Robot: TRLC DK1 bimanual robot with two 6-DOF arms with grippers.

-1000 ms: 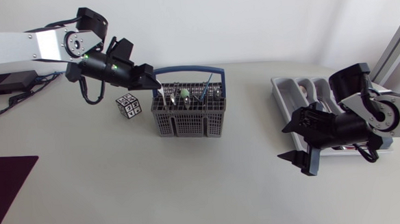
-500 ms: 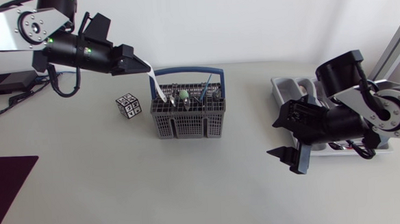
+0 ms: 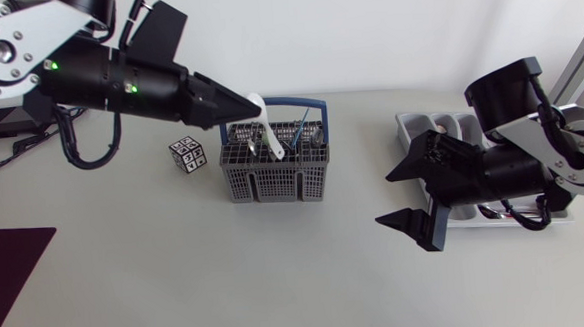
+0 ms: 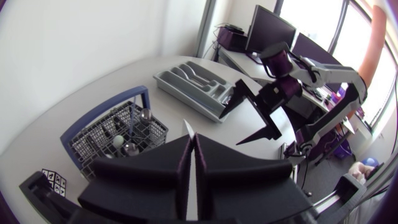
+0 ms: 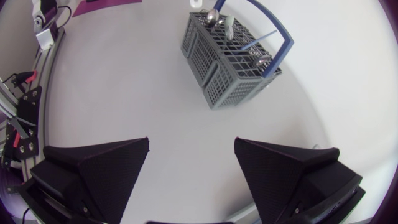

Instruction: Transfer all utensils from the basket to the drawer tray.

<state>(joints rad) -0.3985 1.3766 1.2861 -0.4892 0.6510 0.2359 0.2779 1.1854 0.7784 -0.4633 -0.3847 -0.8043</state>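
Observation:
The grey wire basket [image 3: 273, 180] with a blue handle stands mid-table and holds several utensils. My left gripper [image 3: 252, 107] hovers above its left end, shut on a white utensil [image 3: 268, 135] that hangs slanting over the basket. In the left wrist view the thin white utensil [image 4: 188, 129] sticks out ahead of the closed left gripper [image 4: 189, 142], above the basket [image 4: 93, 140]. The grey drawer tray [image 3: 413, 129] lies at the right, partly hidden by my right arm. My right gripper [image 3: 384, 199] is open and empty, left of the tray; its wrist view faces the basket [image 5: 227, 68] across bare table past the open right gripper [image 5: 191, 146].
A small black-and-white patterned cube [image 3: 187, 154] sits just left of the basket. A dark purple mat [image 3: 7, 269] covers the front left corner. A black box [image 3: 9, 120] with cables lies at the far left. The drawer tray [image 4: 186, 84] has several compartments.
My left gripper has lifted the white utensil up from the basket's left end and swung right over it. My right gripper has moved left, away from the tray, and opened slightly wider.

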